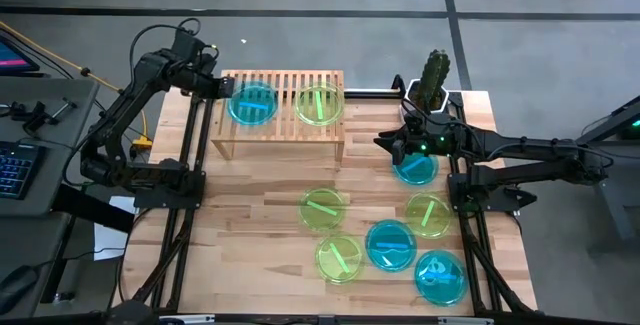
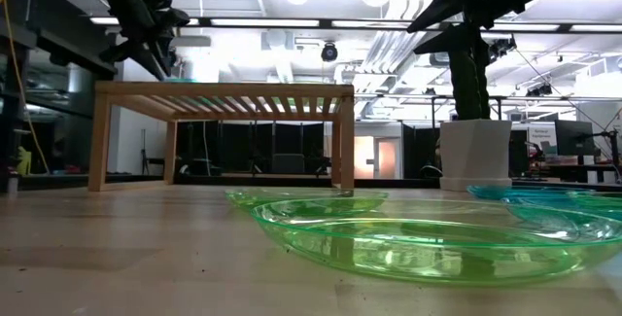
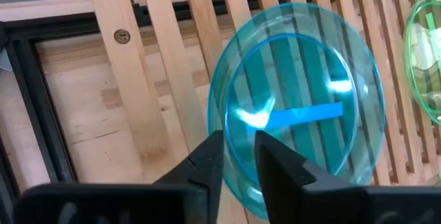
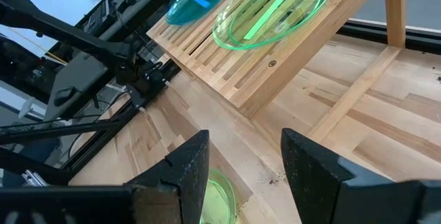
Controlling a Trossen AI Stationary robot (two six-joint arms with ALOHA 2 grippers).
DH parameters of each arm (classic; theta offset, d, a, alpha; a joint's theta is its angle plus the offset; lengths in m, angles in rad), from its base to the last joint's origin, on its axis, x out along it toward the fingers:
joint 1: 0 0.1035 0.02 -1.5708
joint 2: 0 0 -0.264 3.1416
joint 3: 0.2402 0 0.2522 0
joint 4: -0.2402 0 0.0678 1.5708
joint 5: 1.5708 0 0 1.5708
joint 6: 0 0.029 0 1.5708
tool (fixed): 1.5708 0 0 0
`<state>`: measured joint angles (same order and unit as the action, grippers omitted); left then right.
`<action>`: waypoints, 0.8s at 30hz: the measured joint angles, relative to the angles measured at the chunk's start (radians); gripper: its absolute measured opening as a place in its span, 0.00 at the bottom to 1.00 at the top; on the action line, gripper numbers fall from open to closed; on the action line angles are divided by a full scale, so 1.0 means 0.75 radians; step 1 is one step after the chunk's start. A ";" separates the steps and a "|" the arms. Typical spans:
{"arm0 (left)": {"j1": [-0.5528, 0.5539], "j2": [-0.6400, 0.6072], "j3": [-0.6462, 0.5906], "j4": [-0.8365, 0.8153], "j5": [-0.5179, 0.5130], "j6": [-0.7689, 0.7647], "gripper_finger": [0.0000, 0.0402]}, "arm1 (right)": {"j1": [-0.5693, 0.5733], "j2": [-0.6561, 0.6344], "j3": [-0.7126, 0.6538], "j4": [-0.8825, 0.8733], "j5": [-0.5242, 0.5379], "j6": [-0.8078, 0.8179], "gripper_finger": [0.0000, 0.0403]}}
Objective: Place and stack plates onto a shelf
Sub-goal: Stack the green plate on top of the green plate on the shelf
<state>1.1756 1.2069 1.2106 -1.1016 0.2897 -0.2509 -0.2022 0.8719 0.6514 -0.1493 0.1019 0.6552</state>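
Observation:
The shelf stands at the table's far side and carries a cyan-blue plate and a yellow-green plate on its slatted top. My left gripper is at the shelf's left end, opening around the rim of the blue plate. My right gripper hovers open over the table's right side, beside another blue plate; nothing sits between its fingers. Several more plates lie flat on the table: green, green, blue, green, blue. My left gripper is releasing the blue plate's rim from between its two fingers, at the plate's edge nearest the shelf's left end. The fingers come from the table's left, slanting down. The plate lies on the shelf's slats.
A cactus in a white pot stands at the far right, just behind my right arm. In the low view, green plates lie close in front and the shelf stands behind. Bare wood shows on the table's near left.

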 joint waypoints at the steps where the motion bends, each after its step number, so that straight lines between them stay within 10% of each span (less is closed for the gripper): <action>1: 0.000 -0.001 0.000 0.014 0.002 -0.009 0.21 | 0.000 0.000 0.000 0.000 0.000 0.000 0.40; 14: -0.006 -0.261 0.162 0.274 0.312 0.064 0.30 | 0.000 0.000 0.000 0.402 -0.031 -0.010 0.40; 24: -0.262 -1.078 -0.409 0.830 0.323 -0.368 0.30 | 0.000 0.000 0.000 0.455 -0.072 -0.011 0.40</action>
<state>0.9792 0.3981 0.9038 -0.4793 0.5318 -0.5271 -0.2020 0.8719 0.6514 0.1921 0.0479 0.6472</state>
